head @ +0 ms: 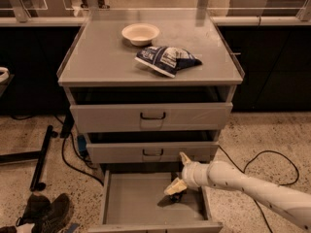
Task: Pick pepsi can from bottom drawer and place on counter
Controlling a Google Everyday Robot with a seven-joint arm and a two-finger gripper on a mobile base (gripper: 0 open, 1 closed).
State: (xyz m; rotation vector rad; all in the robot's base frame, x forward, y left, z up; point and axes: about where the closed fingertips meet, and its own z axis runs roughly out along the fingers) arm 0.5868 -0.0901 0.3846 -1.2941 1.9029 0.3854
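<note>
The bottom drawer (136, 200) is pulled open at the base of the grey cabinet. My gripper (175, 187) reaches down into its right half on the white arm (243, 183), which comes in from the lower right. The pepsi can is almost wholly hidden under the gripper; only a dark bit (178, 196) shows just below it on the drawer floor. I cannot tell whether the gripper touches the can. The counter (102, 57) is the flat grey top of the cabinet, high above the gripper.
A cream bowl (140, 33) and a blue-and-white snack bag (167, 59) lie on the counter. Two upper drawers (150, 115) with black handles stand slightly open above the gripper. Dark shoes (46, 210), cables and a black stand leg (41, 157) lie on the floor at left.
</note>
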